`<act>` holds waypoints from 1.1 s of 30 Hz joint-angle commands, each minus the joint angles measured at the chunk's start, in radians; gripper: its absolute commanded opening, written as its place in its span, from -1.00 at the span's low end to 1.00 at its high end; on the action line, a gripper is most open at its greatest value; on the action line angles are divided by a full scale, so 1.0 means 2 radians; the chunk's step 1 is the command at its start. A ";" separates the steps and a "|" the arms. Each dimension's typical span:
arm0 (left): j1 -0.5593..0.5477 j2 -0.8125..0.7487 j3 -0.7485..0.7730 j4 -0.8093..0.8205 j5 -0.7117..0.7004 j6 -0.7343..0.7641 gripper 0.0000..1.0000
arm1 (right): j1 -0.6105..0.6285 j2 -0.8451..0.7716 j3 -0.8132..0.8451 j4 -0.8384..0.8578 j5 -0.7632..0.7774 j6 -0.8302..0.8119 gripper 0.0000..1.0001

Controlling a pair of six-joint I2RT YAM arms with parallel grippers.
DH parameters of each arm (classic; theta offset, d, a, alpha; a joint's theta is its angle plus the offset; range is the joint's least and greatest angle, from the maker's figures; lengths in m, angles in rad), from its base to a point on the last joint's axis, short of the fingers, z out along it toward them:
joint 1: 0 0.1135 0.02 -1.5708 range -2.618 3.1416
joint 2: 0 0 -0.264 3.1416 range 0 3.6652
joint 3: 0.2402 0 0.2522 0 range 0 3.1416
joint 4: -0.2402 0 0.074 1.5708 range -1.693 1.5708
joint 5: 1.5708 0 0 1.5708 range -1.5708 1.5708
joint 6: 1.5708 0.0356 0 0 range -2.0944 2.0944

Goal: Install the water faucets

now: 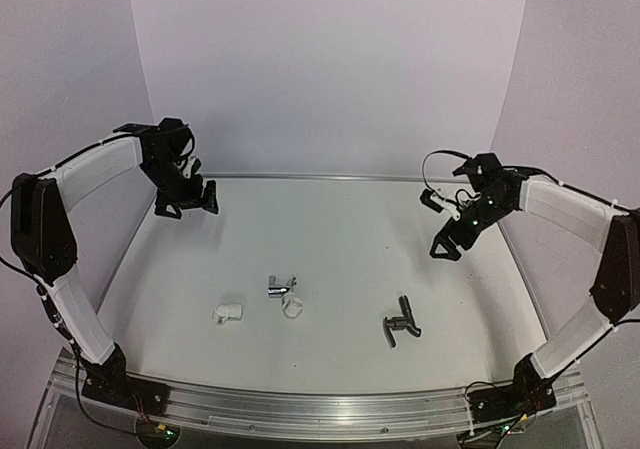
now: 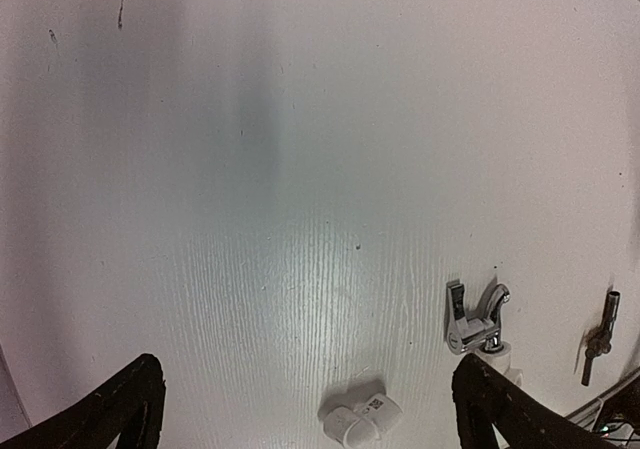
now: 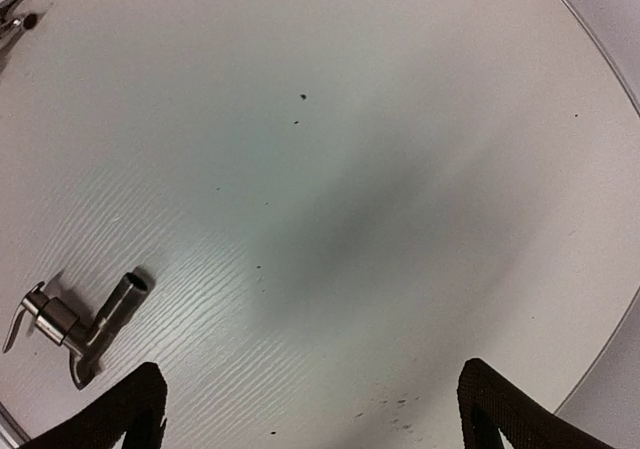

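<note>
The matte black faucet point(image 1: 401, 322) lies on the white table, front right. It looks grey in the right wrist view point(image 3: 75, 321) and shows small in the left wrist view point(image 2: 598, 337). The chrome faucet point(image 1: 281, 287) lies at front centre, also in the left wrist view point(image 2: 472, 319). My left gripper point(image 1: 185, 199) is open and empty, raised at the far left, well away from both point(image 2: 308, 394). My right gripper point(image 1: 447, 244) is open and empty, raised at the far right, behind the black faucet point(image 3: 310, 394).
A white elbow fitting point(image 1: 227, 313) lies left of the chrome faucet, seen between my left fingers point(image 2: 360, 416). A second white elbow fitting lies just in front of the chrome faucet. The table's metal rim point(image 1: 330, 409) runs along the front.
</note>
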 commanded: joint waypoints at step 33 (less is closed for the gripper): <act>-0.002 -0.071 -0.008 0.024 -0.055 -0.066 0.99 | 0.201 0.090 -0.134 0.117 0.167 -0.011 0.36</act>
